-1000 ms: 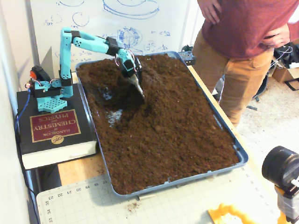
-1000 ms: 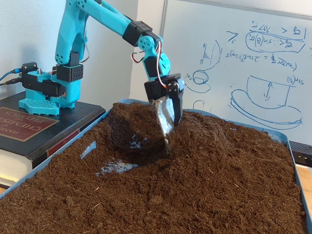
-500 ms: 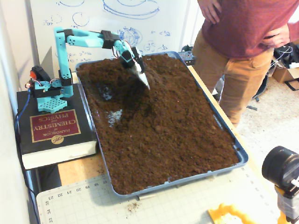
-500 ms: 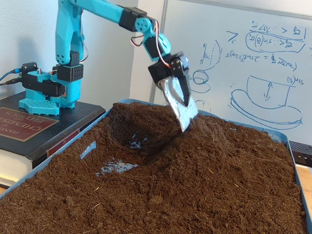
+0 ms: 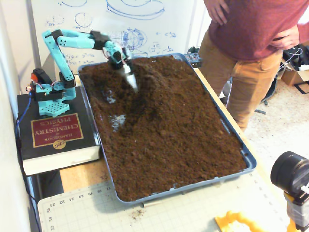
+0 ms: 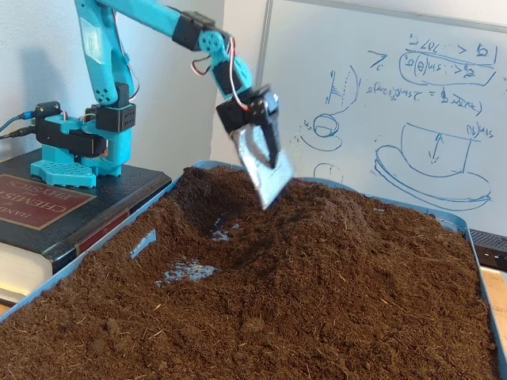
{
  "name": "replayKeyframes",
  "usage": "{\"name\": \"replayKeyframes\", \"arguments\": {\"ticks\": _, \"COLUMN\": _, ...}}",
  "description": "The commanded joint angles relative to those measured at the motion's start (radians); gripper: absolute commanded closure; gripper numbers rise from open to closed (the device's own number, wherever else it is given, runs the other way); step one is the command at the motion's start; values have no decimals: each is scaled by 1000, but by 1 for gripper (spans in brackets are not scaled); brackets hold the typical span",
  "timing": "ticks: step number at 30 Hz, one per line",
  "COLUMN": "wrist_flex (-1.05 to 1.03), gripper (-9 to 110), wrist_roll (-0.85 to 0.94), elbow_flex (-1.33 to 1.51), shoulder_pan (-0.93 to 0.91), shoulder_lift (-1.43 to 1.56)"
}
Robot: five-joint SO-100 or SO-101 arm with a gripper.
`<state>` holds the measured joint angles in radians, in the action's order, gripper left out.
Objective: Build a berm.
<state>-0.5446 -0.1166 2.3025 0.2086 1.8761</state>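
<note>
A: Starting at the left of both fixed views, a thick dark chemistry and physics handbook [image 5: 53, 137] is seen bearing the base of the turquoise plastic arm [image 6: 103, 103]. Just beside it, a shallow blue plastic tray [image 5: 248, 162] is filled with dark-brown crumbly soil [image 5: 178, 140].

B: And where is the berm found?

A: The berm [image 6: 348, 229], a rounded mound of the same loose soil, is raised at the tray's far end, to the right of a scooped hollow [image 6: 222, 229] where blue tray floor is exposed. The gripper [image 6: 265, 178] is held in the air above the hollow's edge, carrying a thin grey scoop blade [image 5: 131, 79]. Its fingers are closed on the blade.

B: What could be spoiled from here?

A: If the blade were driven too deep into the hollow, the tray floor would likely be scraped. If it were dragged across the crest, the mound could be flattened, or soil pushed over the rim.

B: What is changed from a second ago?

A: Then the blade was buried in the berm's slope. It has since been lifted clear and drawn back towards the base, and the mound has been left slightly fuller.
</note>
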Motion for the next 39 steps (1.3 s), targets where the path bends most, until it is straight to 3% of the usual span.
{"name": "replayKeyframes", "arguments": {"ticks": 1, "wrist_flex": 26, "gripper": 101, "wrist_roll": -15, "elbow_flex": 28, "shoulder_pan": 132, "shoulder_lift": 25}}
{"name": "replayKeyframes", "arguments": {"ticks": 9, "wrist_flex": 26, "gripper": 101, "wrist_roll": -235, "elbow_flex": 35, "shoulder_pan": 350, "shoulder_lift": -86}}
{"name": "replayKeyframes", "arguments": {"ticks": 20, "wrist_flex": 34, "gripper": 101, "wrist_roll": -245, "elbow_flex": 26, "shoulder_pan": 405, "shoulder_lift": -281}}
{"name": "replayKeyframes", "arguments": {"ticks": 30, "wrist_flex": 267, "gripper": 101, "wrist_roll": -247, "elbow_flex": -120, "shoulder_pan": 299, "shoulder_lift": -348}}
{"name": "replayKeyframes", "arguments": {"ticks": 39, "wrist_flex": 290, "gripper": 101, "wrist_roll": -245, "elbow_flex": -137, "shoulder_pan": 158, "shoulder_lift": -305}}
